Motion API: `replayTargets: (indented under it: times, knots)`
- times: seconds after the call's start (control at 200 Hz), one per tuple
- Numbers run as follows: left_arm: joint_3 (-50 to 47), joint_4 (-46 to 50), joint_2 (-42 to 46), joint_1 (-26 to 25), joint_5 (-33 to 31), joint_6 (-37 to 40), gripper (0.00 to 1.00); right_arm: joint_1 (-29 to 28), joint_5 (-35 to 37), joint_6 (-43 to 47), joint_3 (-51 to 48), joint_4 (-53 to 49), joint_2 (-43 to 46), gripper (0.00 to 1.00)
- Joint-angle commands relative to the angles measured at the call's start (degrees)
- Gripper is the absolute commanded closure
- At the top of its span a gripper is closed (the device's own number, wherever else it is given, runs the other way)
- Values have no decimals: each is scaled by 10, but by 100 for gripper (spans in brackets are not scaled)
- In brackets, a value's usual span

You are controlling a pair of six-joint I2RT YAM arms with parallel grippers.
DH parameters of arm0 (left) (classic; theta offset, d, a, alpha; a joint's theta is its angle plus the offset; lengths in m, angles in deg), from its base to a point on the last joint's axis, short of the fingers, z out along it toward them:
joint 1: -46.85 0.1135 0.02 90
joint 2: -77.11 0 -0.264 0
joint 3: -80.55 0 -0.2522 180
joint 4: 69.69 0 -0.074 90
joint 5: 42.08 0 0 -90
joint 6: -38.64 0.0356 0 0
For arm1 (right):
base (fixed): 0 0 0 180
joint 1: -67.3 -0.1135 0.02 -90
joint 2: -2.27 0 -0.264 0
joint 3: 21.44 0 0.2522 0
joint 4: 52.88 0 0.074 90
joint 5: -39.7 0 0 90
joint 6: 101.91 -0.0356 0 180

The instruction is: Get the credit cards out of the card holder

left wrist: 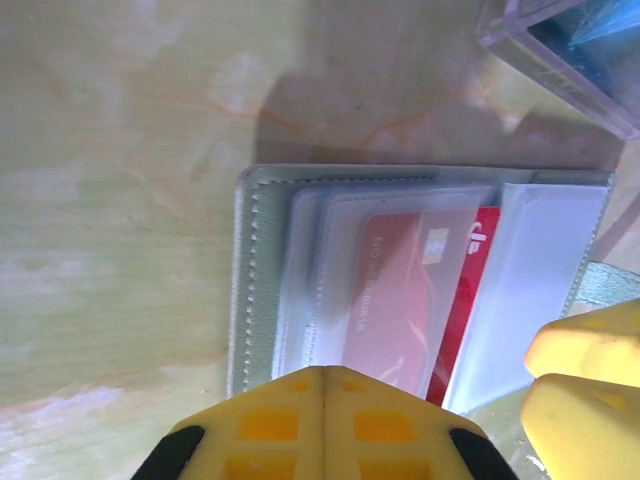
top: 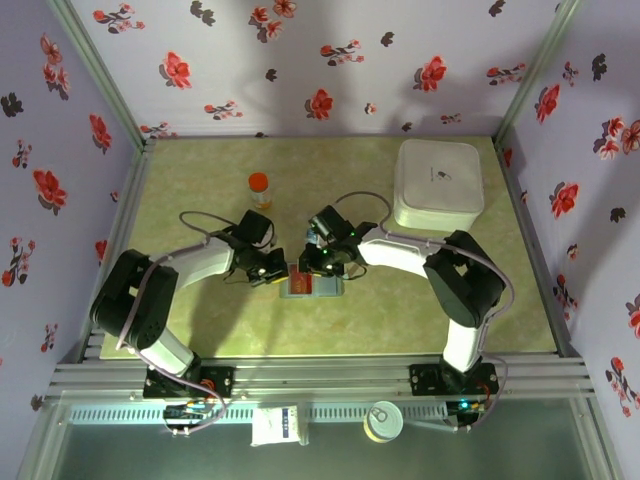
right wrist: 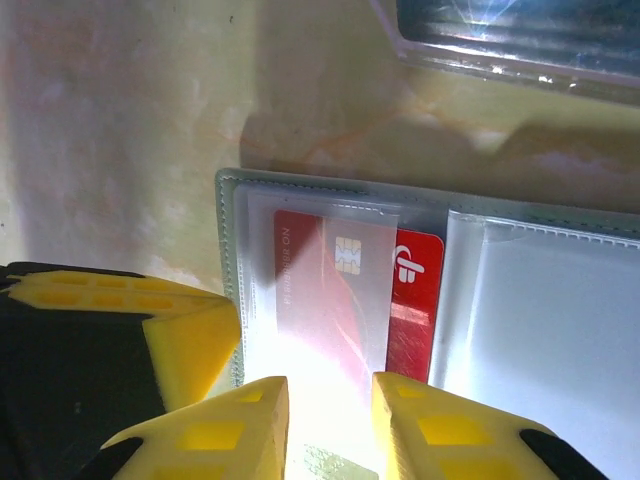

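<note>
The card holder [top: 330, 288] lies open and flat on the table between both arms, its grey-green stitched border [left wrist: 248, 280] framing clear sleeves. A red credit card [left wrist: 400, 290] sits in the left sleeve, its right edge poking out bare [right wrist: 415, 300]. My left gripper [left wrist: 322, 372] is shut, its joined yellow tips resting at the holder's near edge with nothing between them. My right gripper [right wrist: 330, 410] is open, its two fingers straddling the near end of the sleeve holding the red card. In the top view the left gripper [top: 275, 272] and right gripper [top: 315, 265] crowd the holder's left half.
A clear plastic piece [right wrist: 520, 40] lies just beyond the holder. A big white rounded box [top: 438, 185] stands at the back right, and a small orange-capped bottle [top: 259, 188] at the back centre. Flowered walls close in three sides of the table.
</note>
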Motion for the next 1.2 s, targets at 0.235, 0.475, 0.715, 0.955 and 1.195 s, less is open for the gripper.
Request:
replayTargets:
  times: [0.235,0.475,0.715,0.955,1.195]
  knots:
    - [25,8,-28,-11,18,15,100,6,15,0,-28,-8,15,71]
    - [19,7,-43,-11,16,16,100,13,10,-1,-36,-2,9,71]
    - [18,16,-48,-11,9,19,100,15,-9,-6,-44,20,-1,71]
    - [18,21,-48,-11,6,20,100,16,-27,-13,-51,48,-9,72]
    - [16,23,-45,-11,5,20,100,17,-29,-19,-55,57,-18,73]
